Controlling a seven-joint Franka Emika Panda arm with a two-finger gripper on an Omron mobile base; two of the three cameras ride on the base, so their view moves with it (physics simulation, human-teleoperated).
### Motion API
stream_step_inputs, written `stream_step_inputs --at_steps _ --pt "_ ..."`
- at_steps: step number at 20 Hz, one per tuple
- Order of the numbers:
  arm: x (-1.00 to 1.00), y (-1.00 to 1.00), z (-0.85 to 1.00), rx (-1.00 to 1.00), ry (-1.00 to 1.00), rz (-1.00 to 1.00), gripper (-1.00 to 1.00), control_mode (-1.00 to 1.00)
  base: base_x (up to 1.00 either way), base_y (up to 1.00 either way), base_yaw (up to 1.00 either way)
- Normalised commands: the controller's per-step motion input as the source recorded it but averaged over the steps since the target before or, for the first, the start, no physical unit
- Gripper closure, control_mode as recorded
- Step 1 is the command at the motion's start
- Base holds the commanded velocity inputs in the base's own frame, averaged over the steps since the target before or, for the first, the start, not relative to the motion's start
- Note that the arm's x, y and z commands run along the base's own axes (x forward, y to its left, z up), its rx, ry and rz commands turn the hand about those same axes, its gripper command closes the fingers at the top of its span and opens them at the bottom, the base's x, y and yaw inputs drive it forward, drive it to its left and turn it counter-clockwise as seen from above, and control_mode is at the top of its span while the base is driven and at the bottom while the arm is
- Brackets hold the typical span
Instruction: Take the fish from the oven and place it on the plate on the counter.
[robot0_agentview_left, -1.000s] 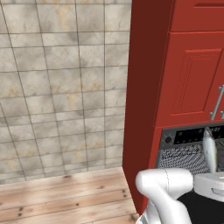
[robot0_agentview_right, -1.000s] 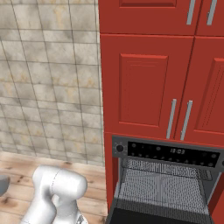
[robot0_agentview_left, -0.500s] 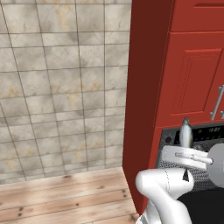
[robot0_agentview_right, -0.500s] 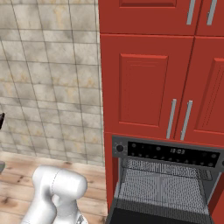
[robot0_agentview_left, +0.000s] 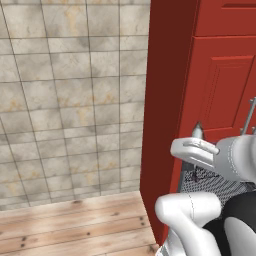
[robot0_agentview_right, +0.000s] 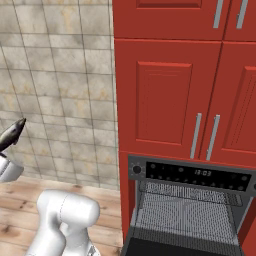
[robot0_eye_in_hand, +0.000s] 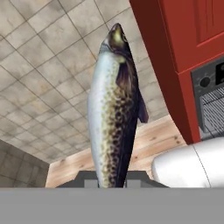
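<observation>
Hand (robot0_eye_in_hand: 113, 183): one, closed on the tail end of one fish (robot0_eye_in_hand: 114, 109), held in the air, head pointing away from the hand, in front of the tiled wall (robot0_agentview_left: 70, 100).
Fish: one, silvery, dark speckled back; well clear of the oven (robot0_agentview_right: 192, 205).
Oven: one, black, door open.
Cabinet doors (robot0_agentview_right: 165, 95) above the oven: four, red, one silver handle (robot0_agentview_right: 197, 136) each.
</observation>
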Motion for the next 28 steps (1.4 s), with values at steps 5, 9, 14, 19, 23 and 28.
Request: stream_step_inputs --at_steps 5,9,14,19,23,28 --pt "0.26 0.13 -0.17 0.02 0.06 0.0 1.0 -1.0 0.0 0.0 0.0" --pt "0.2 0.2 -0.26 0.01 0.0 0.0 1.0 -1.0 0.0 0.0 0.0" --pt "0.18 0.19 -0.17 0.01 0.0 0.0 1.0 -1.0 0.0 0.0 0.0" --pt "0.09 0.05 -0.19 0.01 0.0 0.0 1.0 -1.0 0.0 0.0 0.0" --pt "-0.03 0.01 -0.17 0.02 0.0 0.0 1.0 1.0 -0.38 0.01 0.0" --pt "0.0 0.0 0.0 0.0 0.0 0.0 1.0 1.0 -0.98 0.22 0.0"
